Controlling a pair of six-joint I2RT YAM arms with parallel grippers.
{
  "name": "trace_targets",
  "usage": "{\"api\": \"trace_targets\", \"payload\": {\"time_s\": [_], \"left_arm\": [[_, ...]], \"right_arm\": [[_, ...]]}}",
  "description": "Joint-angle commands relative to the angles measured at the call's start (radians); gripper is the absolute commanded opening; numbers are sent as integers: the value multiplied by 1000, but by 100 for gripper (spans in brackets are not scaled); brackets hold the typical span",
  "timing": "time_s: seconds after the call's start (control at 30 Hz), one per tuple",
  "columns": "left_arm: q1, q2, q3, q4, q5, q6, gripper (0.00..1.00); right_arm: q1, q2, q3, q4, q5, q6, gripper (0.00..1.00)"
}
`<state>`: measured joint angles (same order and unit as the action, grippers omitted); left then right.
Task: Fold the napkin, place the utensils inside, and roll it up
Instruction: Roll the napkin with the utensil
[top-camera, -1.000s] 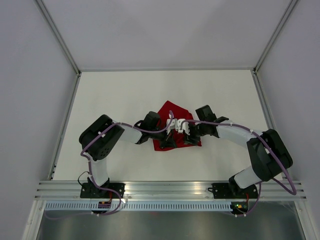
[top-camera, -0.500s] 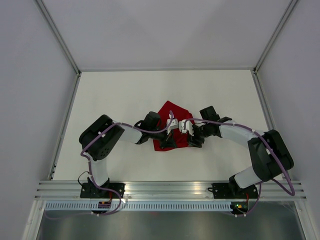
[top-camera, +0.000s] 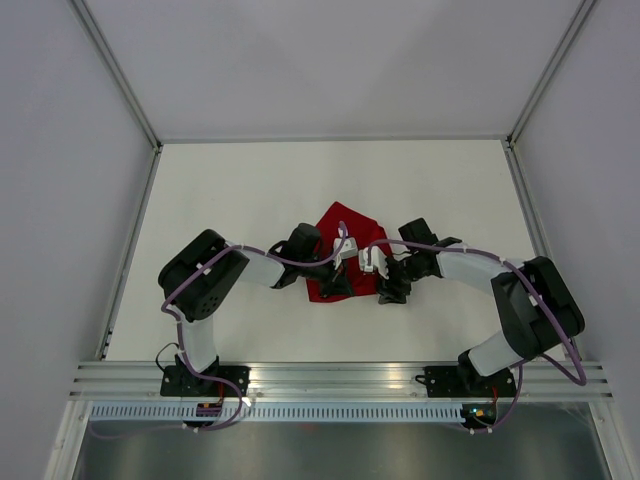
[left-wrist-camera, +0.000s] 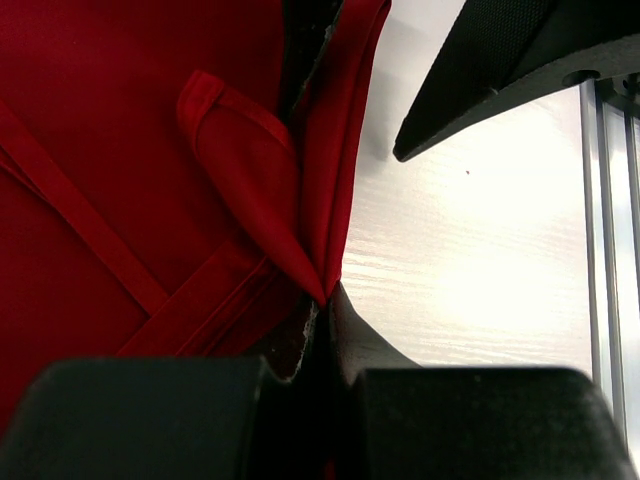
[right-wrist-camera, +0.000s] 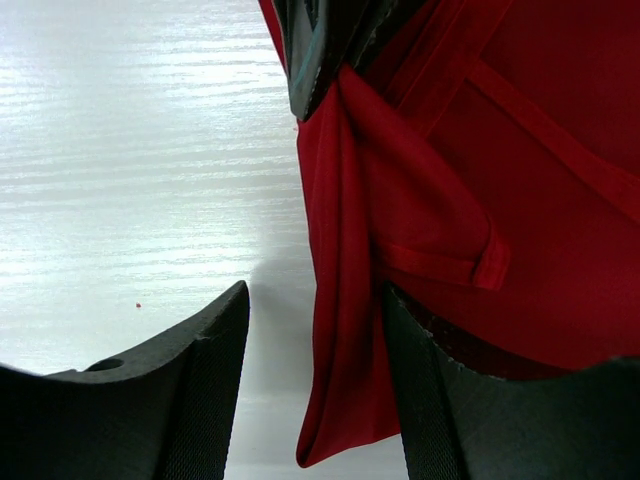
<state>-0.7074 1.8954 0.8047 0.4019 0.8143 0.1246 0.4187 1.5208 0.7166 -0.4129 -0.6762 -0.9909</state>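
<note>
Top view: the red napkin (top-camera: 345, 222) lies bunched mid-frame on the white table (top-camera: 250, 190), with the left gripper (top-camera: 335, 284) and right gripper (top-camera: 392, 290) at its lower edge.

Left wrist view: the left fingers (left-wrist-camera: 362, 346) are clenched on a napkin fold, bottom centre.

Right wrist view: the right fingers (right-wrist-camera: 210, 360) stand apart, released, with a hanging napkin edge between them.
</note>
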Motion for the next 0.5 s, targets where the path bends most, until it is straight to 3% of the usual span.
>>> {"api": "trace_targets", "payload": {"time_s": [0.0,0.47], "left_arm": [[-12,37,-32,-61,-29,12,2],[-14,22,-36,-17,-26,-6,2]], "right_arm": [[2,42,64,-7,-57,24,60],[-1,174,190,-98,-74,83,55]]}}
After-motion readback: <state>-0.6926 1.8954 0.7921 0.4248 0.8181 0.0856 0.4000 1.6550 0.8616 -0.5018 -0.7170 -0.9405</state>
